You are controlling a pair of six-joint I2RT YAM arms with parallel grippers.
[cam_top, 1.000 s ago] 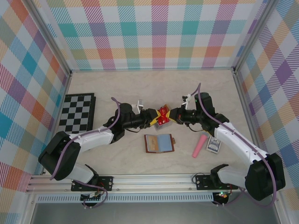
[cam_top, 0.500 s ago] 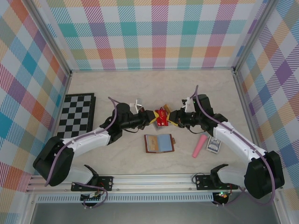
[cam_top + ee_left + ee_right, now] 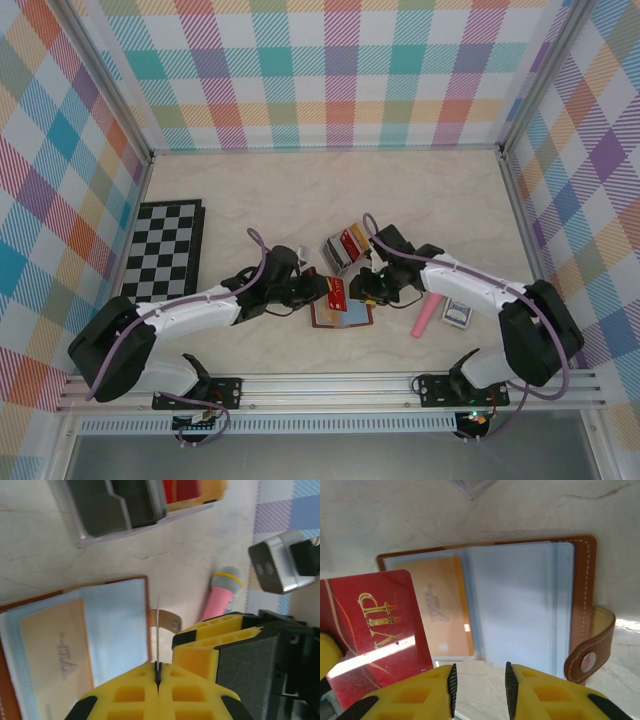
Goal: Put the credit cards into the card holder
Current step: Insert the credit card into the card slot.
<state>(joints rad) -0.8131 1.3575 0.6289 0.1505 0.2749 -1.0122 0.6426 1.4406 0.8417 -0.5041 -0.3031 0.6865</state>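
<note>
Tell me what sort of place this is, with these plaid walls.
Likely a robot-manipulation test booth: plaid panel walls on a metal frame, a left arm and right arm bolted at the near edge of the table, and staged props like a chessboard and card holder.

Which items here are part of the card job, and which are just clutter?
Job:
- red VIP card, pinched in the left gripper jaws
- card holder, lying open, with an orange card in a slot
- upright cards in the clear rack

Lying about:
- chessboard
- pink stick
- small box
</note>
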